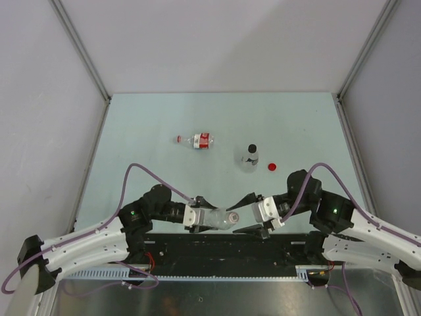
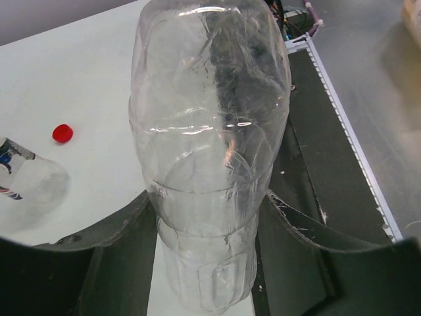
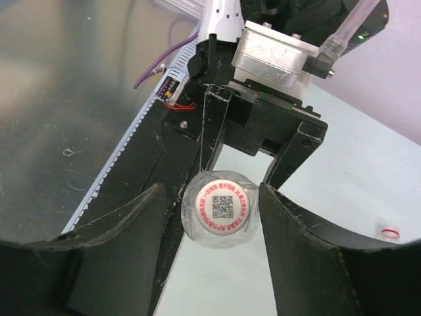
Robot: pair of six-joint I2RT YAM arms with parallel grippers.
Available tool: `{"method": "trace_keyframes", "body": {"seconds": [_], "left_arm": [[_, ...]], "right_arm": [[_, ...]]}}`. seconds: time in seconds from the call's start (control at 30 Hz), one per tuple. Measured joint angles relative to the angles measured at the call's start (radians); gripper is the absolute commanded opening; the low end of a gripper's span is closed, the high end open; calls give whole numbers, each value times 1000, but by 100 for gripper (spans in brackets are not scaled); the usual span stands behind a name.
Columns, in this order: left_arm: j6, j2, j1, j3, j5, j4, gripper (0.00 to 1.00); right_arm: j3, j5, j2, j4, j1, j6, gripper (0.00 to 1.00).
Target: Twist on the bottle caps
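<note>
Held bottle (image 2: 210, 131): clear and unlabelled, carried horizontally above the near table edge between the two arms, with its neck toward the right arm.
White cap (image 3: 223, 207): sits on that neck, its printed top facing the right wrist camera. How far it is threaded cannot be told.
Handling (judged): the creased, thin wall is light and will buckle or slip under a hard squeeze. Hold the body firmly and turn the stiff cap by its rim.
Left gripper (image 2: 209, 197): closed on the bottle's body, both fingers touching it.
Right gripper (image 3: 210, 191): spread apart, fingers either side of the cap, not clamping it.
Red cap (image 1: 272, 166): loose on the table (image 1: 164, 118).
Black-capped bottle (image 1: 250, 158): upright, just beside the red cap.
Labelled bottle (image 1: 199, 140): lying down, farther left.
</note>
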Motion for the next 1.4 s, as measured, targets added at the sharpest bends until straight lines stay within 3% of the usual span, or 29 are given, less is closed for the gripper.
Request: {"method": "trace_keyframes", "body": {"seconds": [0.33, 0.43, 0.57, 0.73, 0.87, 1.03, 1.33, 1.4], "left_arm": [[9, 4, 0, 4, 53, -2, 0], [9, 3, 0, 6, 64, -3, 0], [8, 2, 0, 7, 71, -10, 0], [-14, -24, 0, 8, 27, -21, 0], [-51, -67, -2, 8, -80, -23, 0], [-82, -71, -2, 8, -303, -12, 0], [-103, 126, -14, 56, -588, 13, 0], [-116, 158, -17, 60, -626, 29, 0]], "right_arm": [[-4, -87, 27, 64, 1, 9, 42], [-4, -95, 34, 84, 3, 18, 31], [-4, -97, 46, 104, 6, 38, 5], [-4, -55, 60, 151, 12, 108, 0], [-23, 103, 61, 235, 21, 253, 0], [-63, 452, 59, 322, 22, 539, 0], [-146, 1080, 143, 438, 35, 1048, 0], [-148, 1148, 164, 449, 35, 1093, 0]]}}
